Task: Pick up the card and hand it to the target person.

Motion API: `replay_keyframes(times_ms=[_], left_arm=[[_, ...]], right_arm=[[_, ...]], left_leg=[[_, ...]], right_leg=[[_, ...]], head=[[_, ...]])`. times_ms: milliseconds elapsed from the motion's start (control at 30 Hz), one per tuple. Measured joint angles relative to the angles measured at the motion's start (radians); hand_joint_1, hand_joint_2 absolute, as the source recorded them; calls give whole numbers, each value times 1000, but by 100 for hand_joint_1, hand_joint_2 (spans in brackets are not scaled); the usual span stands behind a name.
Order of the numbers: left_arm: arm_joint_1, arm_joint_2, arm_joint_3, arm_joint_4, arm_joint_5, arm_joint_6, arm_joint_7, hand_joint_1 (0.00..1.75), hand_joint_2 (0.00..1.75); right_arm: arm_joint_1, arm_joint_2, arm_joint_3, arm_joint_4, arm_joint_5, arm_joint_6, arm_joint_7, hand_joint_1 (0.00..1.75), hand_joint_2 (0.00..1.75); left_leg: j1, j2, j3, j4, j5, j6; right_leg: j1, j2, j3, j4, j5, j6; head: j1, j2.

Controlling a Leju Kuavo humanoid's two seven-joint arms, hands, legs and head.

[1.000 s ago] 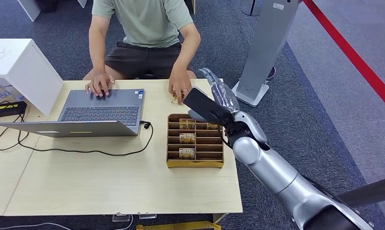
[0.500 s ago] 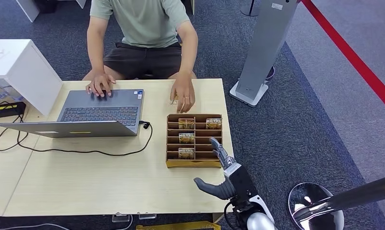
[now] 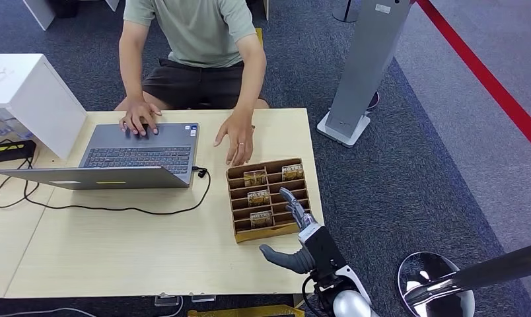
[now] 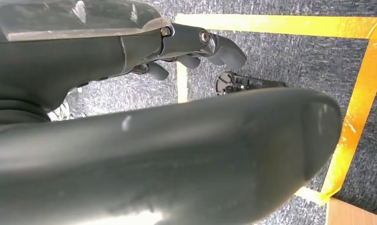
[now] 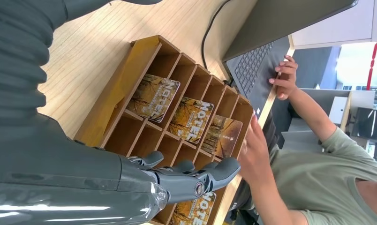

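Observation:
A wooden divided tray (image 3: 238,205) lies askew near the table's right edge. It holds several brown "HOTEL" cards (image 3: 255,177). My right hand (image 3: 302,234) hovers at the tray's near right corner, fingers spread and thumb out, holding nothing. The right wrist view looks past its fingers (image 5: 196,180) at the tray (image 5: 130,70) and a card (image 5: 154,96). A seated person in a green shirt (image 3: 197,26) rests one hand (image 3: 238,142) at the tray's far left corner and the other on the laptop. My left hand (image 4: 130,51) hangs empty over the carpet.
An open grey laptop (image 3: 141,155) with a black cable (image 3: 117,208) takes up the table's left. A white box (image 3: 25,92) stands at the far left. A grey floor stand (image 3: 368,66) rises to the right of the table (image 3: 117,257). Yellow tape (image 4: 360,84) marks the carpet.
My right arm has dropped from near the person's hand to the table's near edge, then crept towards the tray. The tray has turned askew and the person's hand has moved to its corner.

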Motion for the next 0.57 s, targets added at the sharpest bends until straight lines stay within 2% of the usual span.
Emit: replay_keyframes(times_ms=[567], left_arm=[[0, -12, 2, 0, 3, 4, -1, 0, 0]], right_arm=[[-11, 19, -7, 30, 20, 16, -14, 0, 175]], left_leg=[[0, 0, 0, 0, 0, 0]], right_leg=[[0, 0, 0, 0, 0, 0]], head=[[0, 0]])
